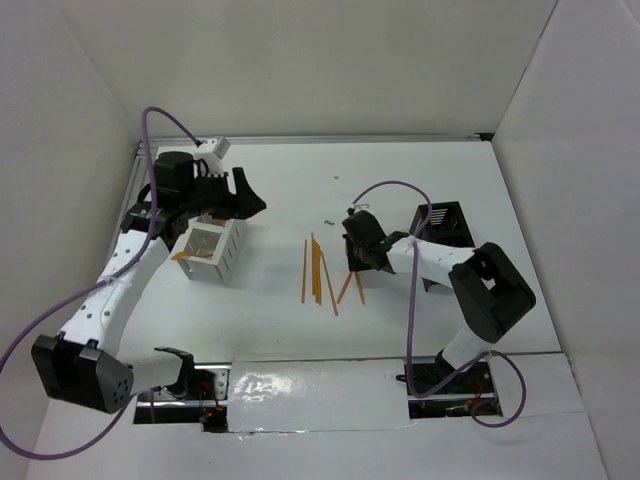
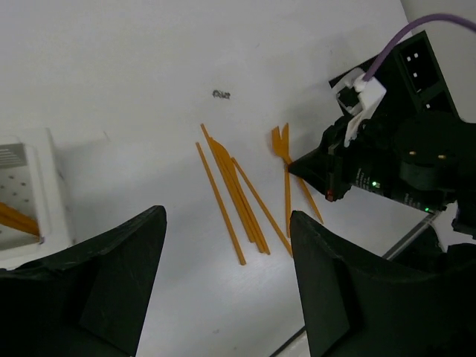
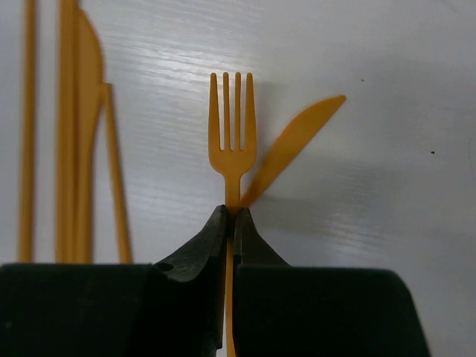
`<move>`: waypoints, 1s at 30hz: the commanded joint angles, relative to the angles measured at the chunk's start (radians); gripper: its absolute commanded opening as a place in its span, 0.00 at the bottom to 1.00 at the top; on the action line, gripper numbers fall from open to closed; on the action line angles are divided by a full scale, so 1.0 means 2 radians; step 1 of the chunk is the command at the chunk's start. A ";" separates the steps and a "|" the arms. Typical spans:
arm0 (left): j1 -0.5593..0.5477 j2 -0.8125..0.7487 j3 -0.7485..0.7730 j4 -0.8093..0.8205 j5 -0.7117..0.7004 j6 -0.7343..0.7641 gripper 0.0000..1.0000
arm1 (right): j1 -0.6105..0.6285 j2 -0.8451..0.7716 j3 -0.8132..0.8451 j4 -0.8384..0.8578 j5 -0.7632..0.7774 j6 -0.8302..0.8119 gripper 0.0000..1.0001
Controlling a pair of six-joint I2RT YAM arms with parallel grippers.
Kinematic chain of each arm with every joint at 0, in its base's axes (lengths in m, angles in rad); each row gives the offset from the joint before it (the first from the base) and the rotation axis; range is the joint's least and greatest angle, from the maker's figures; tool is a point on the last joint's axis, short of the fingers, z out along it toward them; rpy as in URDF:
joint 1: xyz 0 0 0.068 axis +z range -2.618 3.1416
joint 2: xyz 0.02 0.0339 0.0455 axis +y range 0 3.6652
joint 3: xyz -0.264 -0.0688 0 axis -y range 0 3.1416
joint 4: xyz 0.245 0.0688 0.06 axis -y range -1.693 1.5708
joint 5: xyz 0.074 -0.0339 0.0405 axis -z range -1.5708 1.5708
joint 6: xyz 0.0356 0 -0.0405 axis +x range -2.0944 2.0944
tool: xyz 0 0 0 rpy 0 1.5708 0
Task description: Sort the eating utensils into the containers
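While thin orange plastic fork (image 3: 230, 134) is pinched at neck by right gripper (image 3: 232, 219), straight lift is advised, clear of flat orange plastic knife (image 3: 294, 145) close behind; left gripper (image 2: 227, 216) spread wide, empty.

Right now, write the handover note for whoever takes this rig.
Right hand: shut on a fork by its handle, near the black caddy.
Left hand: open, empty, by the white caddy.
Done: some orange pieces lie in the white caddy. What the black caddy holds cannot be seen.
Left: the gripped fork, a knife beside it, and the loose bunch between the caddies.
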 commanded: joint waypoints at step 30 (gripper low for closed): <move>-0.203 0.172 0.070 0.081 -0.090 -0.086 0.76 | 0.019 -0.165 0.054 0.070 -0.191 -0.038 0.00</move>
